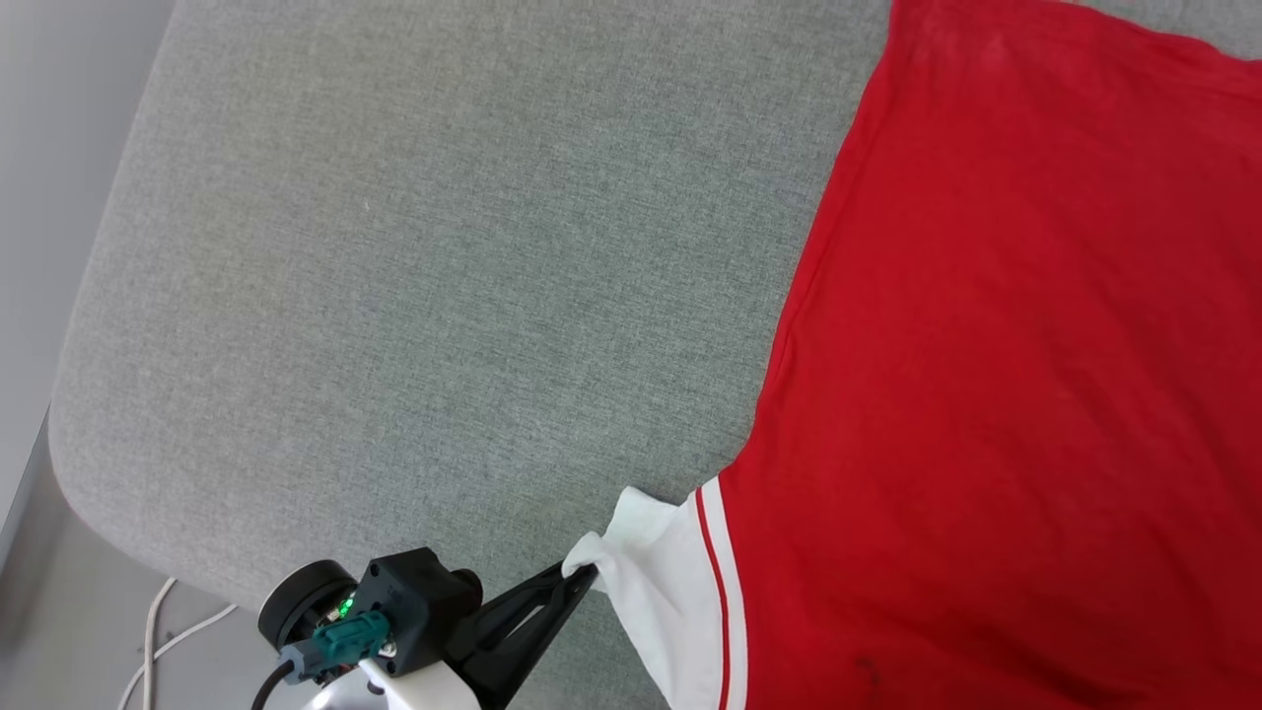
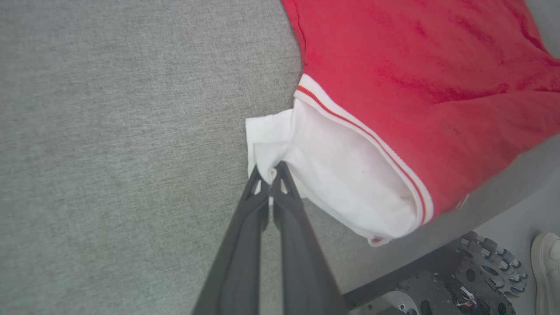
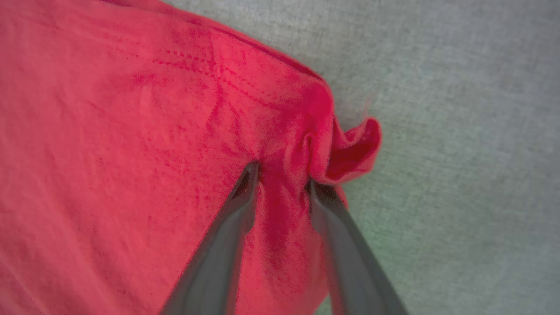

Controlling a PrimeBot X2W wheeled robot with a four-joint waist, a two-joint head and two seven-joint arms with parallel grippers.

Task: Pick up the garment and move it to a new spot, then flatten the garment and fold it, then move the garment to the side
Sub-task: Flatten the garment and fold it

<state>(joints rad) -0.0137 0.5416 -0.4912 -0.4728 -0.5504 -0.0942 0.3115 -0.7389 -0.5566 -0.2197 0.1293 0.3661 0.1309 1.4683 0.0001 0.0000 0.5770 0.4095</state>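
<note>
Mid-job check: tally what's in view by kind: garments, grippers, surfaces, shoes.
Garment: 1
Grippers: 2 (left gripper, right gripper)
Padded surface: 1
Shoe: 1
Total: 5

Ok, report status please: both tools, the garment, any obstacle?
Left tool shut on white sleeve. Right tool jaws apart, astride red corner fold. Garment flat on grey cushion. No obstacle seen.
</note>
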